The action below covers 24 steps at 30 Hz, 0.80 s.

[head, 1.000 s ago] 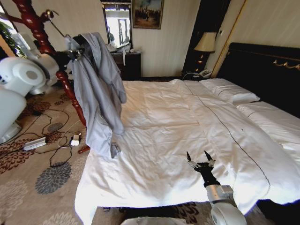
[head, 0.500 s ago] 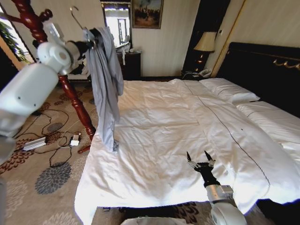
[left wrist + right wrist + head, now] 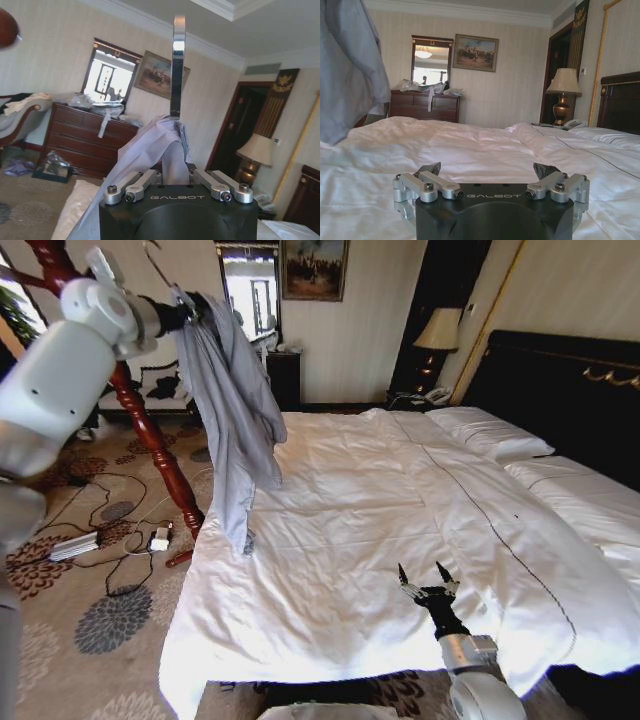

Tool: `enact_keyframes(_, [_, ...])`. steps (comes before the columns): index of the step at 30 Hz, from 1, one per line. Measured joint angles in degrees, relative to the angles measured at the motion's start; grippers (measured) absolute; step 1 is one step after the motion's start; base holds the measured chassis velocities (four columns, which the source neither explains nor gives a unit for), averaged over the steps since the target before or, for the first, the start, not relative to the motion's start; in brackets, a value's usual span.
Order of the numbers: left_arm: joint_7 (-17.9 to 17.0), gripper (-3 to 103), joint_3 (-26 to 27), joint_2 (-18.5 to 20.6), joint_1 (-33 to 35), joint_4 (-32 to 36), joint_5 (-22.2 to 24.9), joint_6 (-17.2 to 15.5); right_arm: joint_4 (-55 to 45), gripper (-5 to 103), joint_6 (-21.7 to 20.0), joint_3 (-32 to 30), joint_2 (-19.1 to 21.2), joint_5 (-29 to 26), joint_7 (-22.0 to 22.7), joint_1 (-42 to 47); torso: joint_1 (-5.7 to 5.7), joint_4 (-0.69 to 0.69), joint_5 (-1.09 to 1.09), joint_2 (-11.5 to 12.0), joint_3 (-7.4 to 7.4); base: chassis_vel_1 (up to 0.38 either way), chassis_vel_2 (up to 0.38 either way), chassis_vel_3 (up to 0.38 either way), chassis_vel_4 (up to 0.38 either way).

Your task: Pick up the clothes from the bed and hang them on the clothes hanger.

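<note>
Aloft, one jacket (image 3: 232, 410) hangs from the left claw (image 3: 190, 308).

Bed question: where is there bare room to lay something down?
The white-duvet bed is bare between the white pillows and the open right gripper. Crowded: its left edge, where the left gripper holds the hanging grey-lavender jacket.
</note>
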<state>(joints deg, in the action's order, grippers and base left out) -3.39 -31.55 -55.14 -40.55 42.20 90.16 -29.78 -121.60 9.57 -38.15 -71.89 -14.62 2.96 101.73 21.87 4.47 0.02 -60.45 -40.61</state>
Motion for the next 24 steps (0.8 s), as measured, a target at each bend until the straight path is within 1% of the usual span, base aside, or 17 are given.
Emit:
enact_keyframes(2, [0.21, 16, 0.0, -0.33, -0.3, -0.92, -0.29, -0.2, 0.0, 100, 0.0, 0.0, 0.0, 0.0, 0.0, 0.0, 0.0, 0.0, 0.0, 0.0, 0.0, 0.0, 0.0, 0.0, 0.0])
enact_keyframes(5, [1.02, 16, 0.41, -1.0, -1.15, -4.09, -1.43, -1.01, 0.0, 100, 0.0, 0.0, 0.0, 0.0, 0.0, 0.0, 0.01, -0.01, -0.03, 0.0, -0.01, 0.0, 0.0, 0.0, 0.0])
enact_keyframes(9, [1.12, 16, 0.75, -0.71, -1.25, -4.55, -1.69, -1.5, 0.0, 100, 0.0, 0.0, 0.0, 0.0, 0.0, 0.0, 0.0, 0.0, -0.02, 0.0, 0.0, 0.0, 0.0, 0.0, 0.0])
enact_keyframes(14, [1.14, 16, 1.72, -0.91, -1.72, -7.2, -2.39, -2.55, 0.0, 100, 0.0, 0.0, 0.0, 0.0, 0.0, 0.0, 0.01, -0.03, -0.04, 0.0, -0.01, 0.0, 0.0, 0.0, 0.0])
enact_keyframes(15, [1.14, 16, 2.21, -1.36, -2.07, -8.62, -2.68, -3.1, -0.01, 100, 0.0, 0.0, 0.0, 0.0, 0.0, 0.0, 0.0, -0.02, -0.03, 0.0, 0.0, 0.0, 0.0, 0.0, 0.0])
enact_keyframes(17, [1.59, 16, 3.02, -2.17, -2.52, -10.81, -4.2, -3.77, 0.0, 100, 0.0, 0.0, 0.0, 0.0, 0.0, 0.0, 0.0, 0.0, -0.01, 0.0, 0.0, 0.0, 0.0, 0.0, 0.0])
enact_keyframes(19, [1.78, 16, 3.25, -2.41, -2.61, -11.37, -4.81, -3.93, -0.01, 100, 0.0, 0.0, 0.0, 0.0, 0.0, 0.0, 0.0, 0.0, -0.01, 0.0, 0.0, 0.0, 0.0, 0.0, 0.0])
enact_keyframes(21, [2.36, 16, 3.99, -3.44, -2.86, -13.59, -6.75, -4.47, -0.01, 100, 0.0, 0.0, 0.0, 0.0, 0.0, 0.0, 0.01, -0.01, -0.02, 0.0, -0.01, 0.0, 0.0, 0.0, 0.0])
enact_keyframes(24, [2.25, 16, 4.76, -4.06, -2.86, -14.52, -7.73, -4.84, -0.01, 100, 0.0, 0.0, 0.0, 0.0, 0.0, 0.0, 0.0, 0.0, -0.03, 0.0, -0.01, 0.0, 0.0, 0.0, 0.0])
